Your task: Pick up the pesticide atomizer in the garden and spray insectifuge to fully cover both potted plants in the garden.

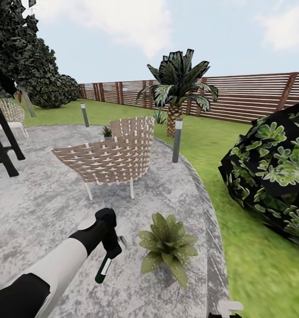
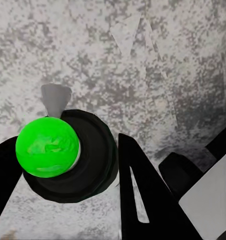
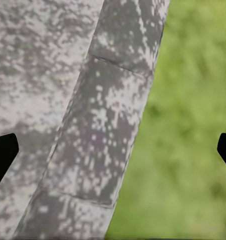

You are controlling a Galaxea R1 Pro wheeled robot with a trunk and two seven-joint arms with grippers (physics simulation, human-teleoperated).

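My left gripper [image 1: 110, 245] is shut on the pesticide atomizer [image 1: 103, 267], a slim dark-green bottle with a white band, held tilted above the stone patio [image 1: 43, 207]. Its small grey nozzle [image 1: 123, 240] points toward the near potted plant [image 1: 167, 245], a speckled rosette just to the right. A second small potted plant [image 1: 106, 131] stands behind the wicker chair. In the left wrist view the atomizer [image 2: 49, 146] sits between the black fingers [image 2: 143, 200]. In the right wrist view my right gripper [image 3: 113, 152] is open over the patio's edge.
A woven wicker chair [image 1: 112, 157] stands mid-patio, with grey lamp posts [image 1: 177, 139] at the rim. A palm [image 1: 178, 88] and the slat fence [image 1: 251, 97] are behind. A big bush [image 1: 273, 172] sits on the lawn at right, a black stand [image 1: 1, 145] at left.
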